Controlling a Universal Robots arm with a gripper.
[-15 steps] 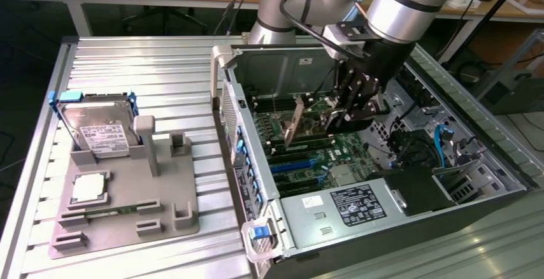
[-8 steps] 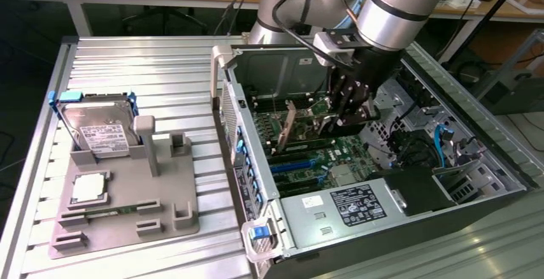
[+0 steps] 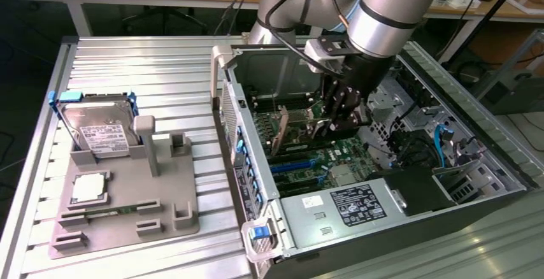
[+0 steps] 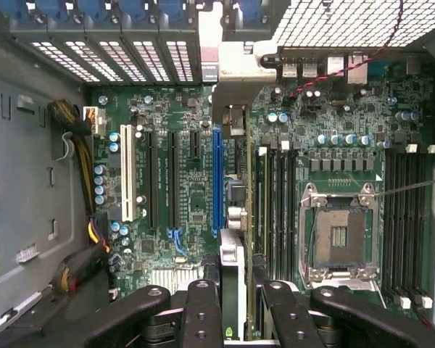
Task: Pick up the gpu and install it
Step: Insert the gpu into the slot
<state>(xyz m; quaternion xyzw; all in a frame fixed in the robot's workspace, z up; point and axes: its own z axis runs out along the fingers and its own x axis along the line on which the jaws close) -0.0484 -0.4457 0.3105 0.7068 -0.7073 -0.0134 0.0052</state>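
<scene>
Ribbed metal workbench [image 3: 153, 62] is bearing the open black computer case [image 3: 476, 193], where the black gripper [image 4: 235, 290], pinching the thin dark green-edged gpu [image 4: 232, 217] edge-on, is hanging over the blue motherboard slot [image 4: 217, 181], seemingly for alignment.

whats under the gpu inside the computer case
Held on edge in the gripper, the gpu hangs above the green motherboard, beside its long blue slot. The card's own edge hides the board directly below it.
</scene>
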